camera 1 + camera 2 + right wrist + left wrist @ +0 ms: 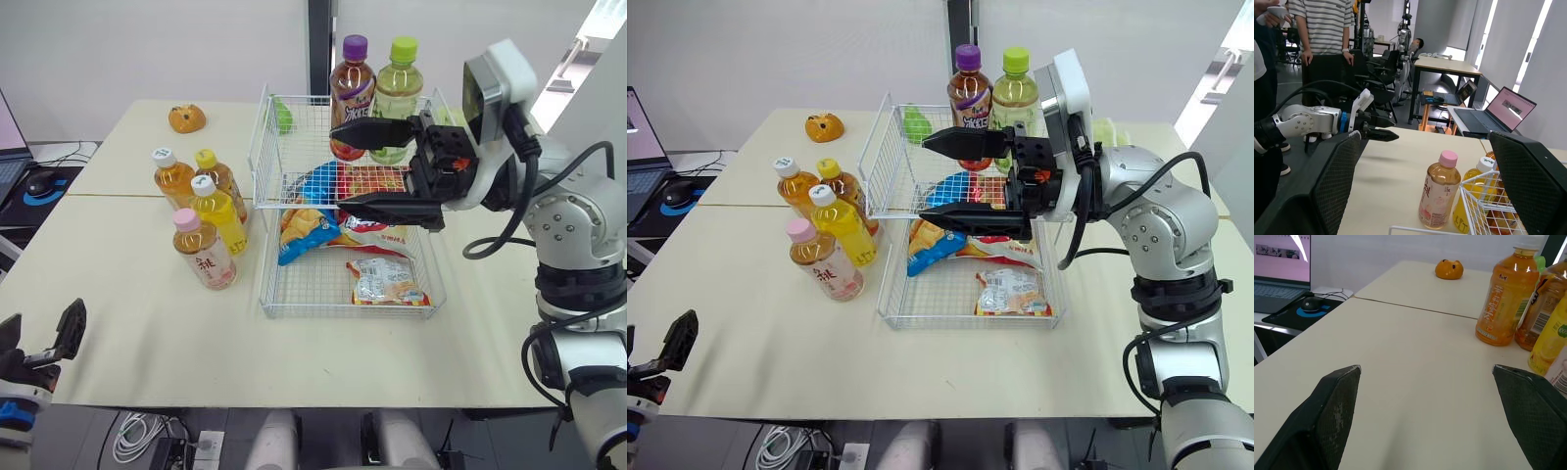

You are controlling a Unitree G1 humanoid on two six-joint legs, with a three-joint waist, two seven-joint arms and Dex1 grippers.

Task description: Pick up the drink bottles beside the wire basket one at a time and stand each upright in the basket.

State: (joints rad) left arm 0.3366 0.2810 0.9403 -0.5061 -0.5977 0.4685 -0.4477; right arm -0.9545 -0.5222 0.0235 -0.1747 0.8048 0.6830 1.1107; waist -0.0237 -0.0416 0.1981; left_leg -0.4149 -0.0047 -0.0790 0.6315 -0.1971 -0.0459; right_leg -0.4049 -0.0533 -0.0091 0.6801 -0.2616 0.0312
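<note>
- Plainly, the right gripper hangs over the far half of the wire basket, its two black fingers spread wide with nothing between them.
- We see the left gripper low at the near left edge of the table, likewise wide open and empty, well apart from the bottles.
- Four bottles stand upright in a cluster just left of the basket: a pink-capped bottle nearest, a white-capped yellow bottle behind it, then a white-capped orange bottle and a yellow-capped bottle farthest.
- The pink-capped bottle's pale label carries red Chinese characters; the orange one has a vertical column of characters on an orange label. We cannot read either.
- A purple-capped bottle and a green-capped bottle stand upright side by side at the basket's far end. The purple-capped one bears white characters on a dark label, too small for us to read.
- Snack packets lie in the basket: a blue bag and a small printed packet.
- An orange toy sits at the far left of the table.
</note>
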